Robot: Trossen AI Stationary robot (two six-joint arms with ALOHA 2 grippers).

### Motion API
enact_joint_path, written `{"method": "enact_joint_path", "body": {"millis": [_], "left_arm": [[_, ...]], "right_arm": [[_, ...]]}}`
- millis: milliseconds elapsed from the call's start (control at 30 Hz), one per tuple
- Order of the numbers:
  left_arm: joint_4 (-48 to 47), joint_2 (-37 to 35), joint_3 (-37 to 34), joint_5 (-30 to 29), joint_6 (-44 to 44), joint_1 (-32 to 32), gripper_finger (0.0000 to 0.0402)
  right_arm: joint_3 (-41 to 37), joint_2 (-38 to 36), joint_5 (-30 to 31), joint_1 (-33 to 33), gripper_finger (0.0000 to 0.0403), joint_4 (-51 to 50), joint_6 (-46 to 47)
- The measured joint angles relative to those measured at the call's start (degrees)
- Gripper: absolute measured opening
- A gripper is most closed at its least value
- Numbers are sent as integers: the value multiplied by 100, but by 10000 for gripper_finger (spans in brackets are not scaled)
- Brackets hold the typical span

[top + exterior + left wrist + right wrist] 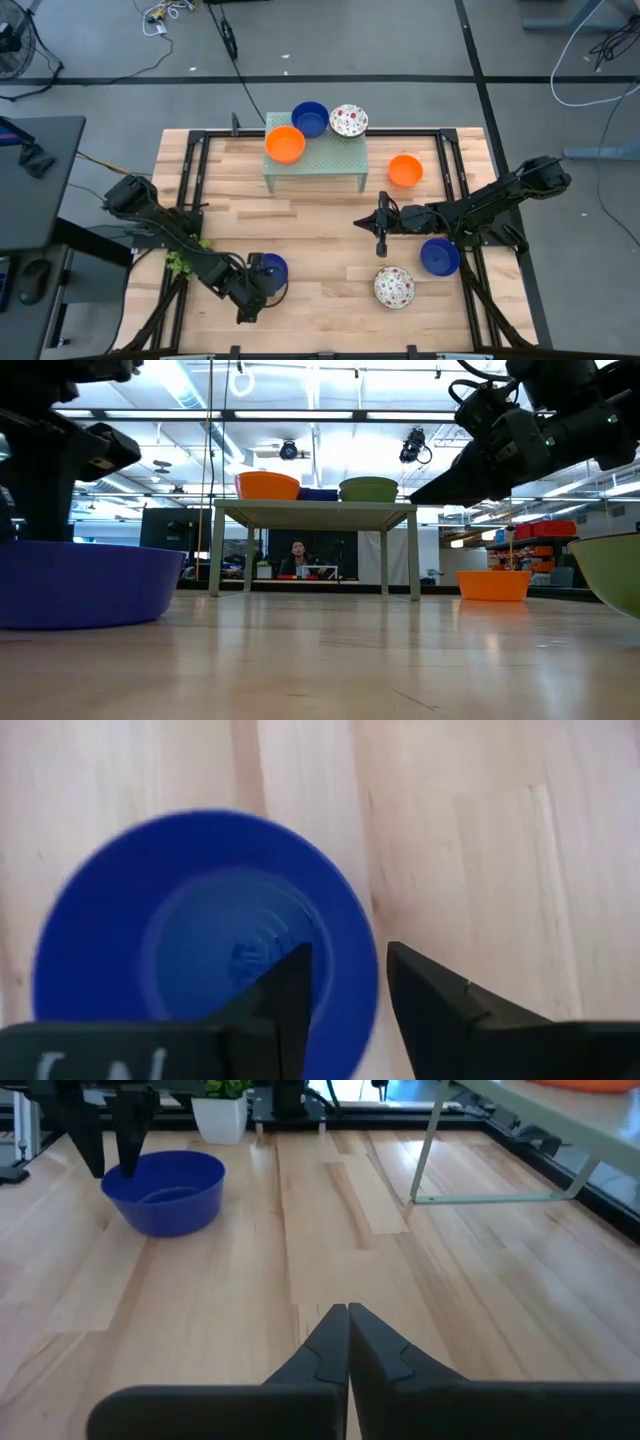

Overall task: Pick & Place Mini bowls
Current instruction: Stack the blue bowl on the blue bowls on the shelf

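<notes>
A dark blue mini bowl (277, 268) sits on the table near the front left; it also shows in the left wrist view (200, 940), the right wrist view (165, 1190) and the low view (80, 585). My left gripper (348, 960) is open above it, with its fingers on either side of the rim. My right gripper (380, 248) is shut and empty above the bare table middle, and it also shows in its own wrist view (348, 1320). On the right lie an orange bowl (405, 170), a blue bowl (440, 256) and a white red-speckled bowl (394, 287). My left gripper comes at the blue bowl from above, with one finger (290, 985) inside it and the other (425, 995) outside, astride the rim (360, 990). A strip of wood shows between the outer finger and the rim. I cannot tell whether the inner finger touches. The bowl rests on the table.
A mint-green stand (315, 165) at the far middle carries an orange bowl (285, 143), a blue bowl (310, 118) and a speckled bowl (348, 120). A small green plant (180, 262) stands by the left arm. Bare wood lies between the two grippers.
</notes>
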Motion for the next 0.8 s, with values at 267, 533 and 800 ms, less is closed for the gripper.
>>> {"method": "enact_joint_path", "body": {"millis": [267,533,800], "left_arm": [[57,0,0,53,264,218,124],[88,120,1,265,368,267,117],[179,203,7,320,366,366,117]], "right_arm": [[0,-2,-2,45,6,-280,426],[0,-2,-4,164,7,-276,465],[0,-4,-3,164,6,-263,444]]}}
